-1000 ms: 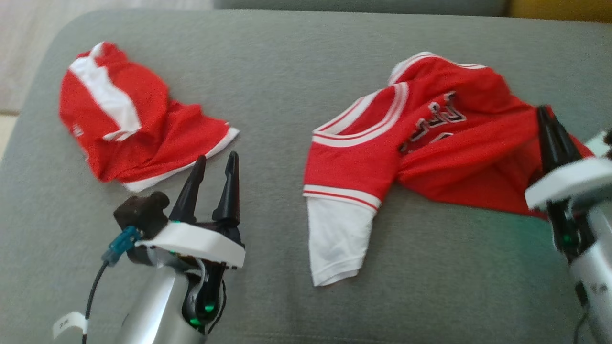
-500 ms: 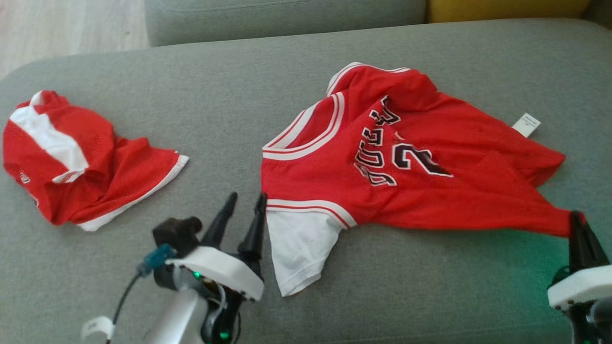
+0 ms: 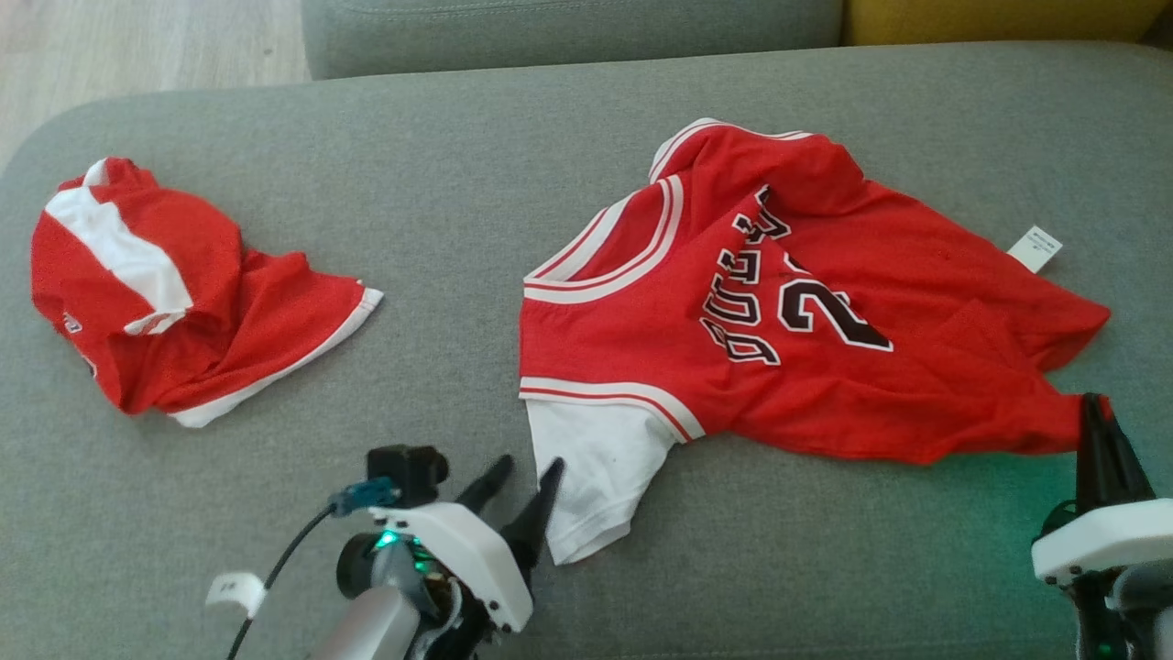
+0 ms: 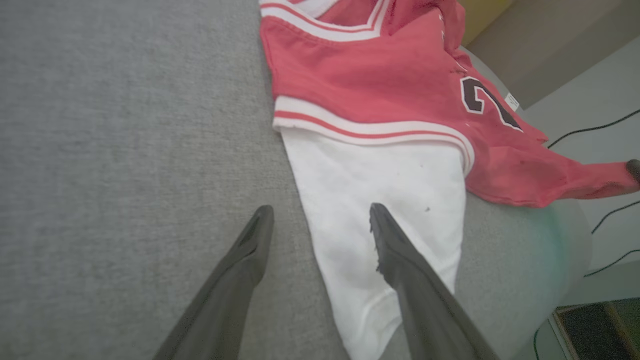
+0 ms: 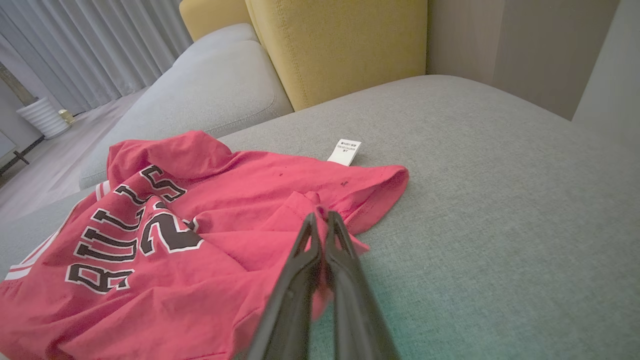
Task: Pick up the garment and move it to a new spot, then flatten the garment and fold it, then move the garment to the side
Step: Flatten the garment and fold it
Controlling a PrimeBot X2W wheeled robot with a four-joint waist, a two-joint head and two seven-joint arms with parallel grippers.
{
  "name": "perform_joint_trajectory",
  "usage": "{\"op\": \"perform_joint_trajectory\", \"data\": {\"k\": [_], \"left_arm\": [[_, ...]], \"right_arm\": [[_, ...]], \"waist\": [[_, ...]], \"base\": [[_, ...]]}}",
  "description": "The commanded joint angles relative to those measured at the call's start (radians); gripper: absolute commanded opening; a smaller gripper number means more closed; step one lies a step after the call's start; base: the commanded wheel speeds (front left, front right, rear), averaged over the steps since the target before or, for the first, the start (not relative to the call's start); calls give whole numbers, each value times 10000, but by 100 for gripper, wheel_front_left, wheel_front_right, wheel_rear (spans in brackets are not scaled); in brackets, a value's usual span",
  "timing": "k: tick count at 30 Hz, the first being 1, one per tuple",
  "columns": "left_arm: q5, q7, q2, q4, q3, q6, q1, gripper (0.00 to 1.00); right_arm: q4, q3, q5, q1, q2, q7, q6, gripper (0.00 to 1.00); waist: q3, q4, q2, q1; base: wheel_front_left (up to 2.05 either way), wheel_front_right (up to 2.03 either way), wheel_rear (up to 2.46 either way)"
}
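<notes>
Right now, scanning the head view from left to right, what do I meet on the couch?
Crumpled red-and-white garment → left end effector, open → red jersey → right end effector, shut on the jersey's corner.

— Soft, even light; hardly a shadow under the jersey (image 3: 806, 367).
— See that green glow on the sofa (image 3: 990, 477), lower right of the head view, beside the right gripper (image 3: 1090, 408)?
— Yes. Left wrist view looks washed out, the left gripper (image 4: 321, 210) blurred at the bottom.
— And the right wrist view bows at its edges.
</notes>
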Motion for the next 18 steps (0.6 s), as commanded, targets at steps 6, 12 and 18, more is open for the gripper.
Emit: {"op": "perform_joint_trajectory", "data": {"k": [6,12,18], "left_arm": [[-153,954,335,-807,-51,-72,-41,100],[2,1570,503,-877,-301,134,-74,100],[148,1876,538,-763,-502,289,-238,100]], "right_arm": [[-250,139,-102,-406,-68,-154,-9,0],[-245,224,-81,-492,-63,-204,-9,0],[-351,329,-11,-590,-114,-222,-9,0]], "waist": [[57,50,0,1],[153,-33,0,1],[299,-142,0,1]], "base": [[0,0,0],[0,0,0],[0,0,0]]}}
